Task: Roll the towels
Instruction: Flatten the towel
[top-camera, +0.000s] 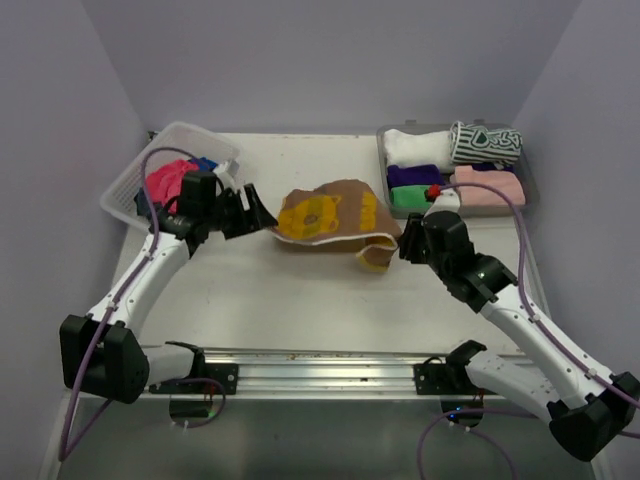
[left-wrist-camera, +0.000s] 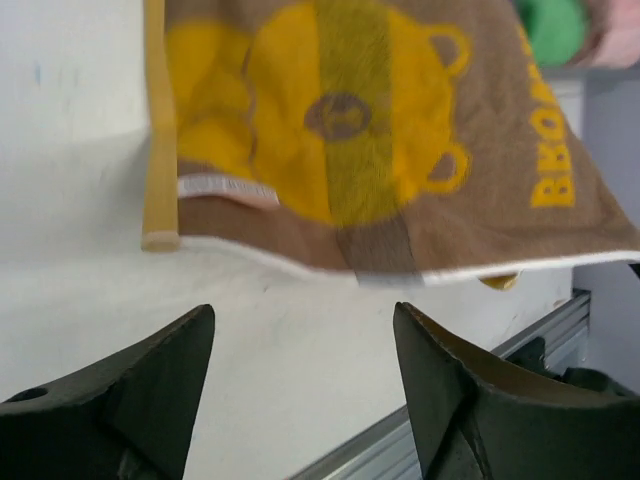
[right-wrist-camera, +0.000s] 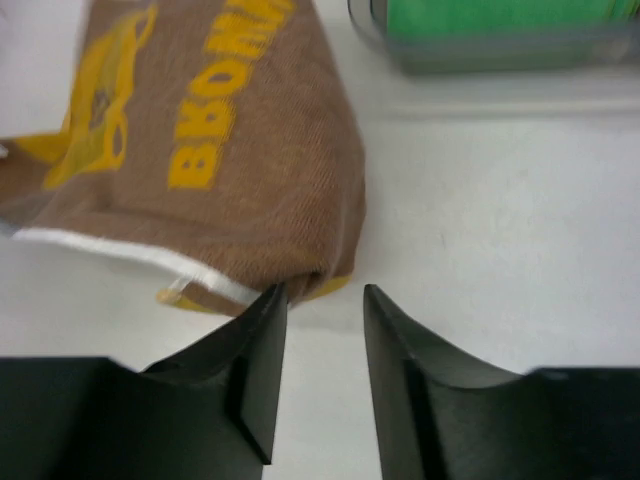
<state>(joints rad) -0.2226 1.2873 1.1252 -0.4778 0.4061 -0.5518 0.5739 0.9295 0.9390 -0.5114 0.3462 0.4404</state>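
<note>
The yellow-and-brown towel (top-camera: 325, 213) is dropping through the air long-axis left-to-right, the left gripper (left-wrist-camera: 302, 310) wide open and empty, the right gripper (right-wrist-camera: 324, 292) barely parted, holding nothing.

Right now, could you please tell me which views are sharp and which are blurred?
Top view: sharp, evenly lit, no glare on the brown towel. Left wrist view: towel smeared. Right wrist view: towel's lettering soft, tray out of focus.

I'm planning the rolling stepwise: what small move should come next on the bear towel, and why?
Probably lower the left gripper to pinch the brown-and-yellow towel once it has landed: its jaws stand open just short of the towel's edge, and the towel is still in the air, unrolled. The right gripper, narrowly open, holds nothing.
</note>
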